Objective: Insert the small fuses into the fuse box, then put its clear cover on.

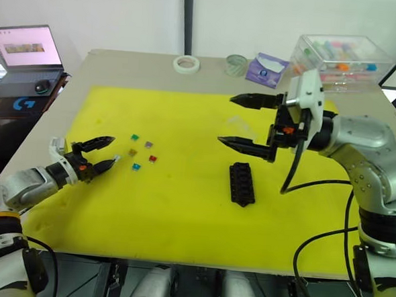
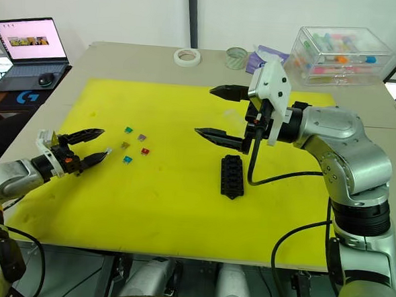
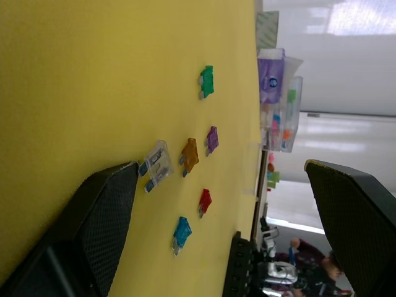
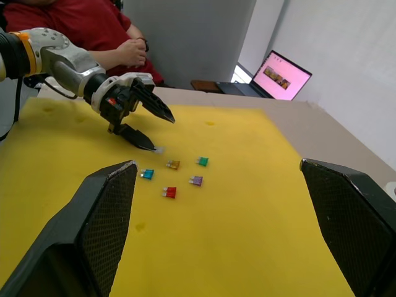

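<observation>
your left tool [image 1: 102,153] is spread beside the tiny plastic fuses [image 1: 142,154] on the yellow foam mat [image 1: 180,215], right tool [image 1: 248,121] spread above the slotted black fuse box [image 1: 241,183].

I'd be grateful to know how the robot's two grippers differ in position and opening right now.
The left gripper sits low over the yellow mat, right beside the small fuses; the right gripper hangs higher, above and behind the black fuse box. The left gripper's fingers are wide open, the right gripper's just as wide. The clear fuse lies by the left gripper's lower fingertip; nothing is near the right's. Both are empty.
</observation>
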`<move>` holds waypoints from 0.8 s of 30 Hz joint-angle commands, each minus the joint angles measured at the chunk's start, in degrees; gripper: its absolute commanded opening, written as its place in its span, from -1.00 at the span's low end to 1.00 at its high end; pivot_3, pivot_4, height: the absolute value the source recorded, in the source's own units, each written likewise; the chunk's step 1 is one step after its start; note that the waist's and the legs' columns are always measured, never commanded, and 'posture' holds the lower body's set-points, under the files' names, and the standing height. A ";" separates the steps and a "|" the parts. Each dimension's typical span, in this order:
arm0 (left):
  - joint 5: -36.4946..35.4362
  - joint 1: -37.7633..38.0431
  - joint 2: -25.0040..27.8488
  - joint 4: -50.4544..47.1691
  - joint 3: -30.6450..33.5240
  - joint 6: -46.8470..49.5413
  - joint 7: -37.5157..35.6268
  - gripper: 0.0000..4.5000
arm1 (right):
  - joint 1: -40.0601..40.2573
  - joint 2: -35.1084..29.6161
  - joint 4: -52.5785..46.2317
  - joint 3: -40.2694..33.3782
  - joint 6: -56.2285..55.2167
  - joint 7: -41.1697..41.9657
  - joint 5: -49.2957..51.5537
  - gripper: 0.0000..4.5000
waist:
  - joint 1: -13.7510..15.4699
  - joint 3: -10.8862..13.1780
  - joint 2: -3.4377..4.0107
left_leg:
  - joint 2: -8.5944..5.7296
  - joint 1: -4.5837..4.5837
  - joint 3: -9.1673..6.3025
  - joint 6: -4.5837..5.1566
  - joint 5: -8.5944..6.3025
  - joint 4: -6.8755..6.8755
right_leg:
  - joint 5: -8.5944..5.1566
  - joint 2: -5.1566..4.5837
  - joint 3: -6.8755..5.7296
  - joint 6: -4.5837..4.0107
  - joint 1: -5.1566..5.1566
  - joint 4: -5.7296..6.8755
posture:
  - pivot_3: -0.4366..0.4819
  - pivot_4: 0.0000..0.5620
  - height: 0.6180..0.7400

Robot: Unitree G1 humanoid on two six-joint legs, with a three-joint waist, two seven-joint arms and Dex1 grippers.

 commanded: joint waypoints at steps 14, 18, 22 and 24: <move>11.83 -1.42 -1.65 1.64 0.05 1.05 -3.64 0.27 | -0.14 -1.22 -2.52 -2.25 0.07 -0.90 1.27 1.00 | 0.20 -0.01 0.01 | 0.00 0.01 0.00 -0.01 0.00 0.00 | 0.00 0.00 0.00 0.00 0.02 0.01 | -0.05 -0.47 1.00; 14.17 -1.79 -1.91 2.10 0.71 1.08 -4.21 0.05 | 0.22 -1.63 -2.75 -2.32 0.08 -0.73 1.21 1.00 | 0.17 -0.01 0.01 | 0.00 0.02 0.00 -0.01 0.00 -0.01 | 0.00 0.00 0.00 0.00 0.02 0.01 | -0.05 -0.47 1.00; 16.37 -2.13 -1.91 2.49 1.02 1.32 -5.24 0.05 | 0.37 -2.08 -2.72 -2.34 0.04 -0.51 1.22 1.00 | 0.13 -0.02 0.02 | 0.00 0.02 0.00 -0.01 0.01 -0.01 | 0.00 0.00 0.00 0.00 0.01 0.01 | -0.05 -0.47 1.00; 17.03 -2.31 -1.91 2.63 1.38 1.63 -5.77 0.05 | 0.34 -2.19 -2.64 -2.21 -0.10 -0.47 1.11 1.00 | 0.14 -0.02 0.02 | 0.00 0.03 0.00 -0.01 0.01 -0.01 | 0.00 0.00 0.01 0.00 0.01 0.01 | -0.05 -0.47 1.00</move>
